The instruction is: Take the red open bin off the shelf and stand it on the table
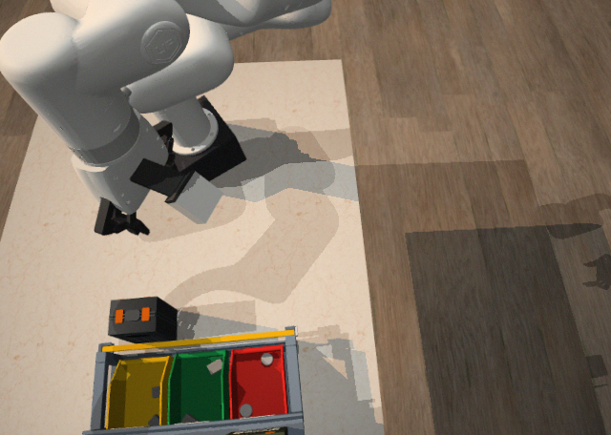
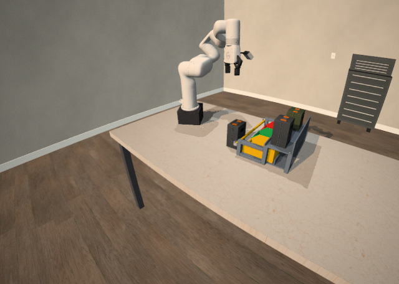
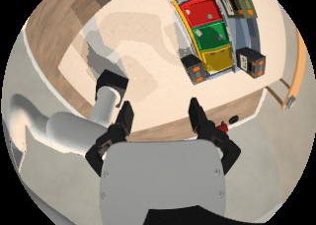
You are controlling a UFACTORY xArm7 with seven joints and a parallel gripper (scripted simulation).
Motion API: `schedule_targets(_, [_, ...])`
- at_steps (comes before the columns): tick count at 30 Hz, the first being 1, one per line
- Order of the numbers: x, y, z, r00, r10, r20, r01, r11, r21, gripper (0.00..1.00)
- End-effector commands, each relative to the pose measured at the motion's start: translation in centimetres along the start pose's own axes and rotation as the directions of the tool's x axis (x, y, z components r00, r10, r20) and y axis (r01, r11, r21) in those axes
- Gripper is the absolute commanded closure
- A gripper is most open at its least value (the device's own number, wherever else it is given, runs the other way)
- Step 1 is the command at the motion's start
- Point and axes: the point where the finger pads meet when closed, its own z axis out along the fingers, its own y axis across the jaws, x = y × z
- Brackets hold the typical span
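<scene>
The end effector point(image 2: 232, 69) hangs high over the counter point(image 2: 199, 165), jaws spread wide and empty. The red bin point(image 1: 257, 382) sits low on the shelf point(image 1: 294, 376), at the end of the row beside the green bin point(image 1: 197, 388).

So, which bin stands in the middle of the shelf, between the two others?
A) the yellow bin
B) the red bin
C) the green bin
C: in the top view the green bin stands between the yellow bin and the red bin.
</scene>
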Motion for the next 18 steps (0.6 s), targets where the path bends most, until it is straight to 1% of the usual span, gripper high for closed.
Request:
schedule_targets(1, [0.02, 0.03, -0.11, 1.0, 0.013, -0.001, -0.013, 1.0, -0.003, 0.0])
schedule_targets(2, [0.02, 0.03, -0.11, 1.0, 0.013, -0.001, -0.013, 1.0, -0.003, 0.0])
schedule_targets(4, [0.02, 0.03, -0.11, 0.994, 0.11, -0.001, -0.11, 0.994, -0.002, 0.0])
schedule_targets(7, [0.02, 0.02, -0.11, 0.965, 0.263, -0.001, -0.263, 0.965, -0.002, 0.0])
schedule_targets(18, [0.02, 0.02, -0.11, 0.965, 0.263, -0.001, -0.263, 0.965, -0.002, 0.0])
